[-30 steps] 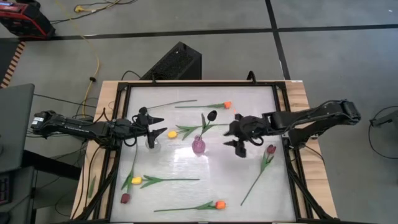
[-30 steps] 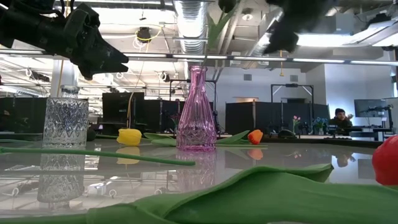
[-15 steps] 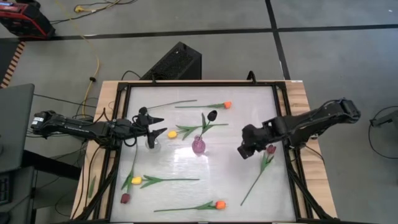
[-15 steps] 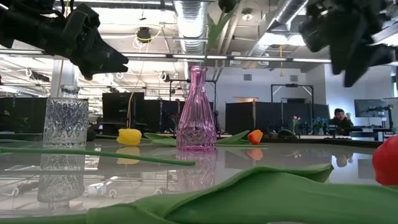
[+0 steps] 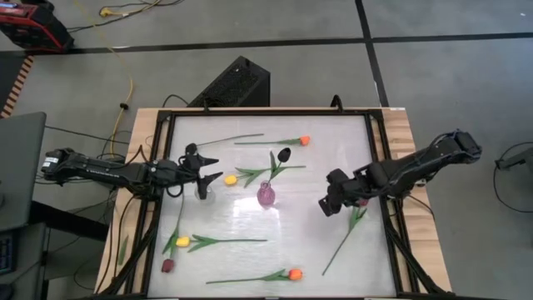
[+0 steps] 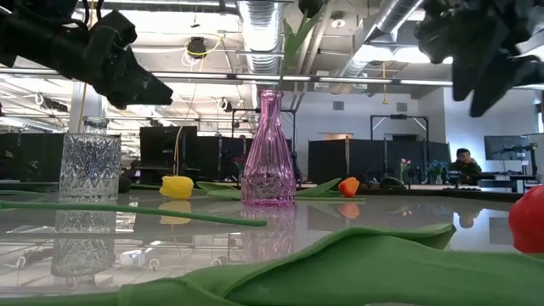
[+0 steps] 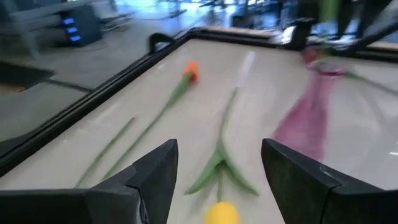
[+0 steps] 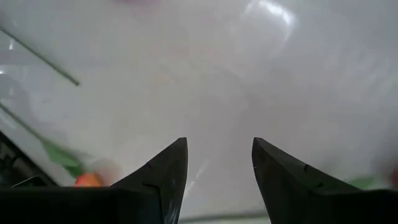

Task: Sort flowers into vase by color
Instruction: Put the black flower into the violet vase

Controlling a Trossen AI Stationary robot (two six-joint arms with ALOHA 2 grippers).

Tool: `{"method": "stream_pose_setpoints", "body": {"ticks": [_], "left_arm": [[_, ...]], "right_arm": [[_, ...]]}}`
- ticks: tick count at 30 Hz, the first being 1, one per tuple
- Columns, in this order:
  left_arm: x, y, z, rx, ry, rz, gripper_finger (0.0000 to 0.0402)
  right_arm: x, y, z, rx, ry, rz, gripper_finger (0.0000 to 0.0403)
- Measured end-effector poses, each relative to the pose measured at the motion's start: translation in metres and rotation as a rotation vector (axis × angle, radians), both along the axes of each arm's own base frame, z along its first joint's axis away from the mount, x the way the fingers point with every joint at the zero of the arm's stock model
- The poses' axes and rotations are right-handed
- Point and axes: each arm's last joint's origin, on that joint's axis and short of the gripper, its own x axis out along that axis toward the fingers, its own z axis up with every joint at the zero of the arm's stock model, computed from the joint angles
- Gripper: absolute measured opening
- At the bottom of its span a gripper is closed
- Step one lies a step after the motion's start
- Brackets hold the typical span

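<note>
A pink vase (image 5: 266, 196) holds one dark maroon tulip (image 5: 284, 154), whose stem sticks into the vase's neck. A clear cut-glass vase (image 5: 202, 191) stands to its left. My left gripper (image 5: 210, 158) hovers open above the clear vase, also seen in the low view (image 6: 136, 81). My right gripper (image 5: 326, 205) hangs open above bare table right of the pink vase, beside a maroon tulip's stem (image 5: 341, 242). Loose tulips lie flat: yellow (image 5: 231, 179), orange (image 5: 305, 140), yellow (image 5: 182, 242), maroon (image 5: 167, 265), orange (image 5: 294, 272).
A green stem (image 5: 230, 139) lies near the far edge. A raised black frame (image 5: 381, 167) rims the glossy table. In the left wrist view, the yellow tulip (image 7: 222, 213), orange tulip (image 7: 191, 70) and pink vase (image 7: 308, 121) lie ahead of the fingers.
My right gripper has drawn away from the pink vase toward the table's right and near edges and tipped to point down at the table. The left arm and the flowers have stayed put.
</note>
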Motion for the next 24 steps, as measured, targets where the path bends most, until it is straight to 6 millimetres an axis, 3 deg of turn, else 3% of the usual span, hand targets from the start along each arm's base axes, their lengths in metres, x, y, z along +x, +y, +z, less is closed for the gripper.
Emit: {"method": "stream_pose_setpoints", "body": {"ticks": [3,6,13,19,24], "left_arm": [[-0.002,0.012,0.002,0.056,0.082,0.124,0.0222],[-0.001,0.031,0.017,0.056,0.169,0.196,0.0222],[0.010,0.094,0.043,-0.085,0.366,0.308,0.0222],[0.030,0.146,0.029,-0.180,0.632,0.298,0.0222],[0.048,0.172,0.012,-0.221,0.855,0.226,0.0222]], "right_arm": [[0.003,-0.011,0.000,-0.086,-0.013,0.030,0.0204],[0.006,-0.023,0.000,-0.155,-0.017,0.049,0.0204],[0.013,-0.041,0.003,-0.220,-0.060,0.102,0.0204],[0.014,-0.043,0.003,-0.257,-0.067,0.171,0.0204],[0.014,-0.042,0.003,-0.281,-0.065,0.221,0.0204]]}}
